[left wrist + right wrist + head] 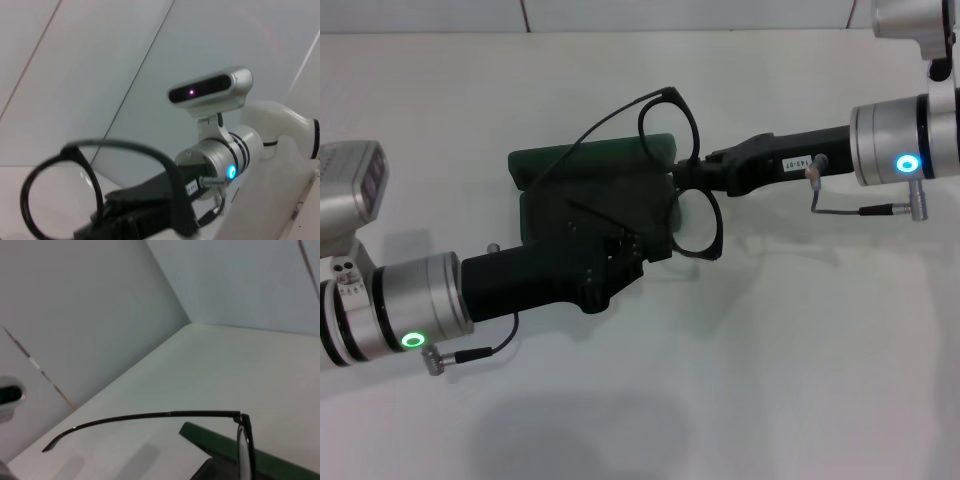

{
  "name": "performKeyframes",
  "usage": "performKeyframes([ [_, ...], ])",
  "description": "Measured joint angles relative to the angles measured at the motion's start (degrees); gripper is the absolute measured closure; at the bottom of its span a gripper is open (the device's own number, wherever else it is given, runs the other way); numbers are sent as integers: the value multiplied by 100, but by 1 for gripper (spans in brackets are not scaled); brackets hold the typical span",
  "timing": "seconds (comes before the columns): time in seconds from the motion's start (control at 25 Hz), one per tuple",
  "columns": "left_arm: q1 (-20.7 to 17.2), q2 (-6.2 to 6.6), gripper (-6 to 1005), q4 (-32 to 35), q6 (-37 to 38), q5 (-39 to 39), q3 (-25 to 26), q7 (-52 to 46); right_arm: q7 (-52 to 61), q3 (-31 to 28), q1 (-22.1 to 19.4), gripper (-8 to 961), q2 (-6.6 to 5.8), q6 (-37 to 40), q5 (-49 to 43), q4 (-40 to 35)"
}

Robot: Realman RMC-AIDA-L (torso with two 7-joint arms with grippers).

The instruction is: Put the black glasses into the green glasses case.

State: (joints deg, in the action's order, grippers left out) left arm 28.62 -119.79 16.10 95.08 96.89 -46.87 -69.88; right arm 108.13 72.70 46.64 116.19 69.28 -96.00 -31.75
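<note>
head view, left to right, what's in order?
Left arm's silver wrist → green glasses case → black glasses → right gripper → right arm's silver wrist.

Lying open on the pale counter (740, 380), near its middle: the green glasses case (580, 165), lid raised toward the far edge, partly hidden by arms.

Black glasses (682, 180): thin frame, temples unfolded, raised over the case's right end. Green glasses case (595, 195): open, mid-bench, nearer the far edge.
</note>
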Motion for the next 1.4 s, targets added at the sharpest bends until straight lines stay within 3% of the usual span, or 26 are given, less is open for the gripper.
performKeyframes([
  [0.76, 336, 0, 999, -1, 0, -216, -21, 0, -731, 265, -114, 859, 0, 808, 385, -59],
  [1.4, 355, -5, 999, -2, -76, -220, -6, -9, -900, 238, -239, 860, -13, 987, 607, -165],
])
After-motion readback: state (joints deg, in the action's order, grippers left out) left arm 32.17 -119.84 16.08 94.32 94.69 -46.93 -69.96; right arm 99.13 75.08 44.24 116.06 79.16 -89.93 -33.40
